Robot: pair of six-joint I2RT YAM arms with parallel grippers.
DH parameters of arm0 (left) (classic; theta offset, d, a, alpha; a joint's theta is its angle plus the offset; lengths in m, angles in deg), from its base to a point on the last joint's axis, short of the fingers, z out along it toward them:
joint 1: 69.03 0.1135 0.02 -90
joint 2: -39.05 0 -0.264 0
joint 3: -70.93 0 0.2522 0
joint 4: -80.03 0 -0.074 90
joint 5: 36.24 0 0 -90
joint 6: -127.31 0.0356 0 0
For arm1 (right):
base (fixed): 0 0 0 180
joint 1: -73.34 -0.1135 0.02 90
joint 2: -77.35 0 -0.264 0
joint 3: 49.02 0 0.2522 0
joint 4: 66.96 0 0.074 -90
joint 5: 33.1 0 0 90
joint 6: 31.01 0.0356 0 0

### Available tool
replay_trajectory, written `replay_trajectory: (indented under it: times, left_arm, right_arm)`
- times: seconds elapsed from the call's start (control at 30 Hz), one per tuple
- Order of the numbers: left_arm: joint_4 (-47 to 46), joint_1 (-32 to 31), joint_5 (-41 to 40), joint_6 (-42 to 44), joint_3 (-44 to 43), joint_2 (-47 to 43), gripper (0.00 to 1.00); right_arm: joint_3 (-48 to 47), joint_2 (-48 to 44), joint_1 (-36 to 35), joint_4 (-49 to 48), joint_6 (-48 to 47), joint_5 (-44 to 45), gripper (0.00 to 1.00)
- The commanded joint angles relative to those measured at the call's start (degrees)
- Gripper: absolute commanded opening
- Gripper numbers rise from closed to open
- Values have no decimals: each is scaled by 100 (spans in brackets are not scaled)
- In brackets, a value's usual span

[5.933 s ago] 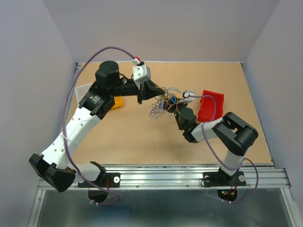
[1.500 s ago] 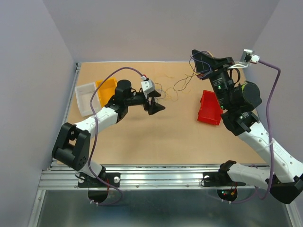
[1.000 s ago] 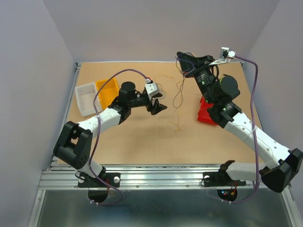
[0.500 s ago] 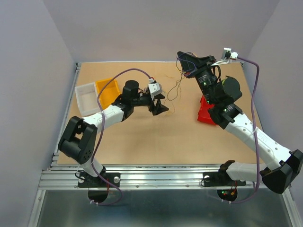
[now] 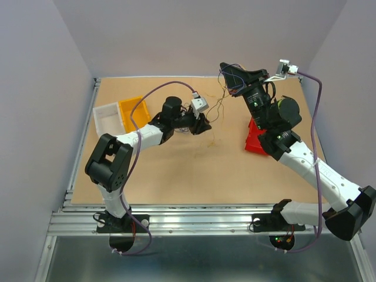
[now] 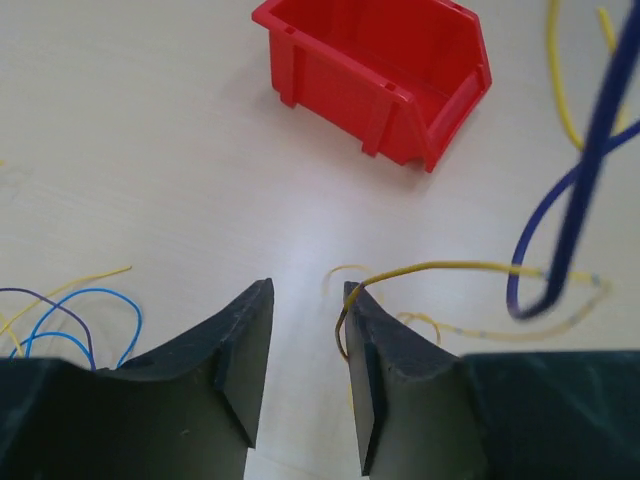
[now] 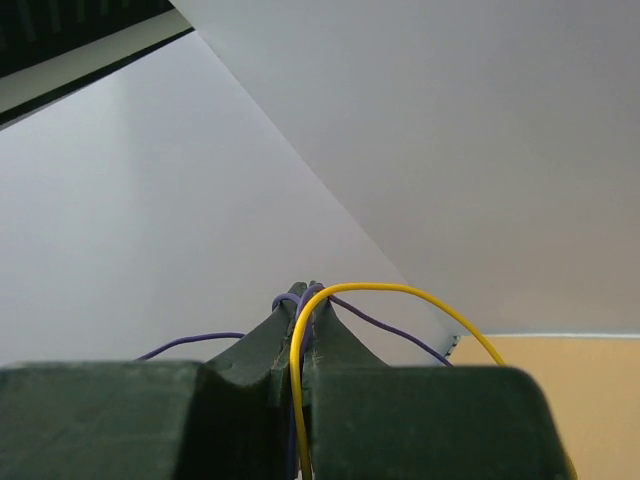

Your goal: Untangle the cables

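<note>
Right pincer (image 7: 305, 293) pinches cables (image 7: 400, 287) between fingertips.

Right gripper (image 7: 306, 292) clamped, left gripper (image 6: 307, 292) ajar

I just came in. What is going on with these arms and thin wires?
The arms are untangling thin cables. The right gripper, raised at the far side, is shut on yellow and purple strands that hang toward the table. The left gripper, low over the table, is open, with a yellow strand against one finger, not gripped.
</note>
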Motion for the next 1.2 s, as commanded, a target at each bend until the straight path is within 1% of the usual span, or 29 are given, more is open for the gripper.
replay_trajectory:
  times: [0.0, 0.03, 0.17, 0.2, 0.3, 0.33, 0.37, 0.4, 0.43, 0.5, 0.53, 0.57, 0.6, 0.67, 0.7, 0.77, 0.83, 0.87, 0.93, 1.0, 1.07, 1.1, 1.17]
  left_arm:
    - [-53, -12, -95, -193, -379, -1, 6]
    - [0, -12, -156, -141, -353, -44, 0]
    - [237, 59, -341, 88, -134, -526, 0]
    - [359, 76, -420, 140, -133, -615, 0]
    - [790, 155, -604, 132, -203, -1019, 0]
    - [887, 155, -892, 115, -230, -1125, 0]
    - [1088, 155, -1034, 88, -273, -1204, 0]
    - [1151, 164, -1184, 62, -283, -1370, 0]
    - [1204, 173, -1620, 18, -274, -1441, 0]
    - [1196, 269, -2141, -192, -239, -1617, 0]
    - [1152, 357, -2483, -271, -213, -1653, 0]
    - [1047, 445, -2590, -351, -195, -1679, 0]
    - [985, 715, -2644, -569, -151, -1714, 0]
    - [906, 1015, -2557, -790, -160, -1697, 0]
    - [897, 1330, -2400, -982, -212, -1619, 0]
    - [871, 1639, -2084, -1220, -317, -1452, 0]
    - [809, 1886, -1960, -1396, -344, -1346, 0]
    - [739, 2139, -1933, -1554, -344, -1302, 0]
    - [599, 2421, -1740, -1774, -292, -1240, 0]
    - [353, 2878, -1529, -2143, -222, -1223, 0]
    - [177, 3151, -1291, -2459, -195, -1231, 0]
    - [115, 3457, -1134, -2539, -151, -1240, 0]
    - [-43, 3696, -993, -2689, -116, -1249, 0]
  right_arm:
    - [322, -197, -37, -457, 94, 22, 1]
    - [393, -268, -28, -440, 25, 92, 0]
    - [1033, -777, -36, -344, -309, 628, 0]
    - [1400, -952, -28, -282, -388, 899, 0]
    - [2078, -1629, -28, -71, -696, 1305, 0]
    - [2542, -1813, -36, -1, -749, 1506, 1]
    - [2825, -2172, -28, 165, -845, 1586, 1]
    - [3063, -2332, -28, 245, -881, 1648, 1]
    - [3465, -2508, -28, 333, -960, 1762, 1]
    - [3575, -2895, -28, 885, -1005, 1964, 1]
    - [3549, -2992, -28, 1192, -1004, 2200, 1]
    - [3470, -3089, -28, 1726, -1057, 2246, 1]
    - [3417, -3324, -36, 1957, -1083, 2246, 0]
    - [3373, -3606, -36, 2501, -1092, 2211, 1]
    - [3416, -3895, -37, 2609, -1101, 2159, 1]
    - [3574, -4248, -37, 2741, -1084, 2132, 1]
    - [3671, -4547, -37, 2785, -1057, 2115, 1]
    - [3706, -4775, -37, 2881, -1031, 2123, 0]
    - [3742, -4952, -28, 3005, -1013, 2150, 1]
    - [3751, -5146, -28, 3181, -961, 2255, 1]
    - [3759, -5338, -28, 3488, -908, 2500, 0]
    - [3768, -5409, -28, 3541, -890, 2649, 1]
    - [3829, -5576, -36, 3629, -873, 2703, 0]
